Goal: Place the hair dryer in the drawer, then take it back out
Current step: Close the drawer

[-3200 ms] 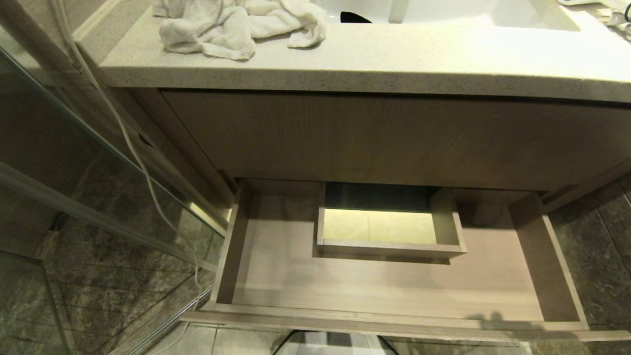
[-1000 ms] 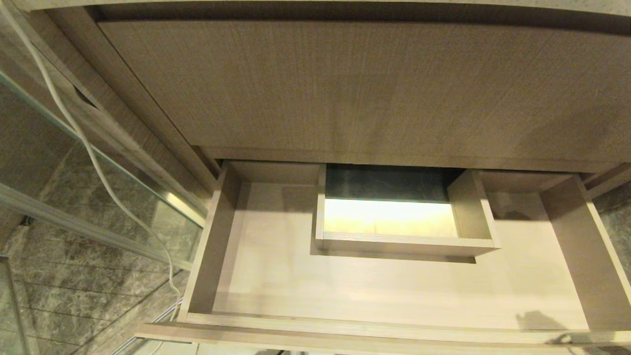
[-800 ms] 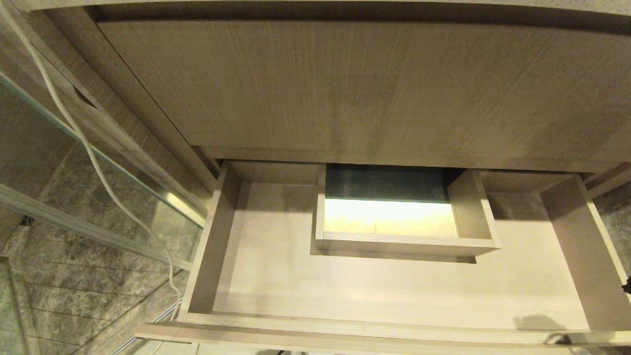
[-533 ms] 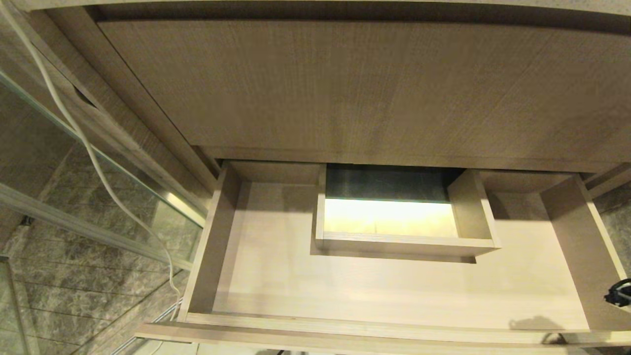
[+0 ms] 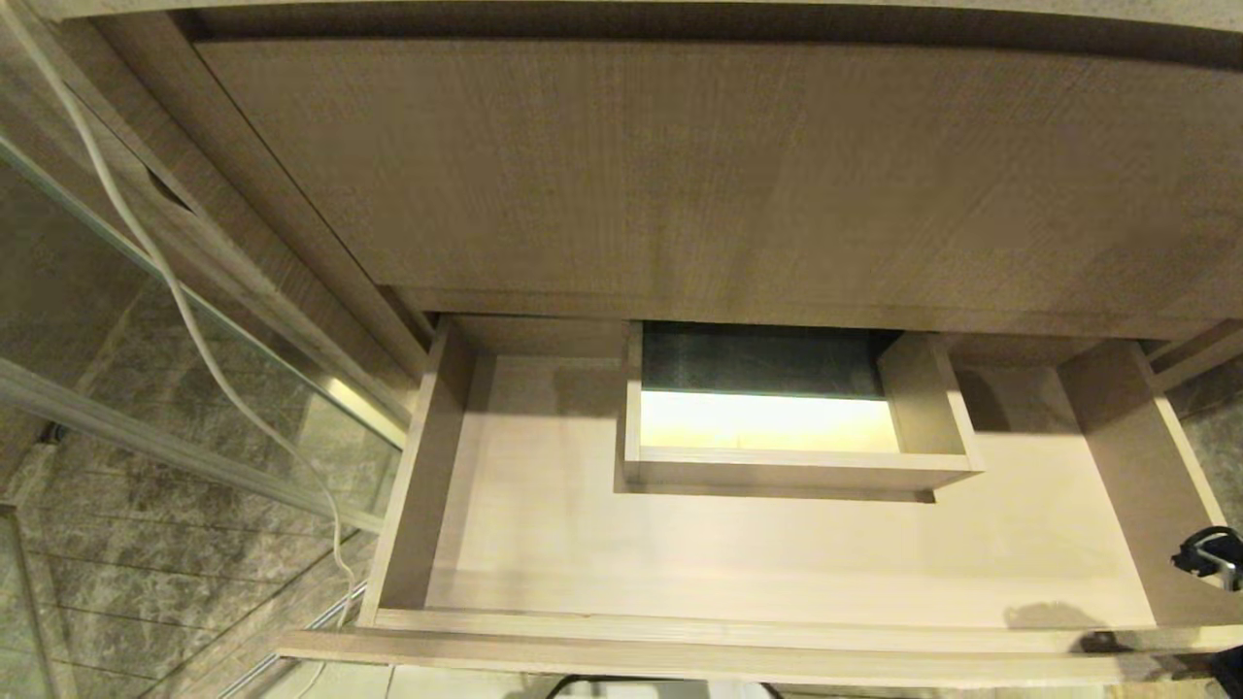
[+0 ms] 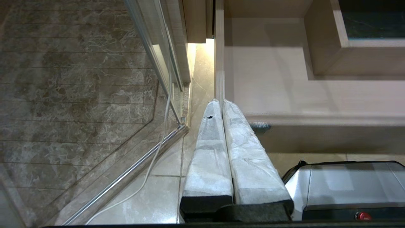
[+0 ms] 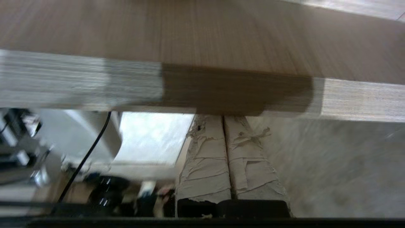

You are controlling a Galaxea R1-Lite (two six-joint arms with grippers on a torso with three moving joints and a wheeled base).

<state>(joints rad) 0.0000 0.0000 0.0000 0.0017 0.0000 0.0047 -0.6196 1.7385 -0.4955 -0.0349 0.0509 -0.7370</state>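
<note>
The drawer (image 5: 738, 568) stands pulled out under the vanity, its beige floor bare around the boxed cutout (image 5: 791, 466) at mid-back. The hair dryer is out of view. My right gripper (image 7: 223, 117) is shut and holds nothing. Its taped fingertips sit right at the underside of the drawer's front edge (image 7: 221, 95). A black part of the right arm (image 5: 1209, 555) shows at the drawer's right side wall. My left gripper (image 6: 220, 102) is shut and empty. It hangs by the left front corner of the drawer (image 6: 269, 88).
The taller wood-grain panel (image 5: 680, 175) rises above the drawer. A glass shower partition (image 5: 146, 388) stands to the left, with a white cord (image 5: 175, 291) hanging down it to the stone floor. My base (image 6: 348, 186) sits just before the drawer front.
The camera dropped from the countertop to the drawer. In the last second my right arm came into view at the right edge, and the drawer shifted slightly toward the cabinet.
</note>
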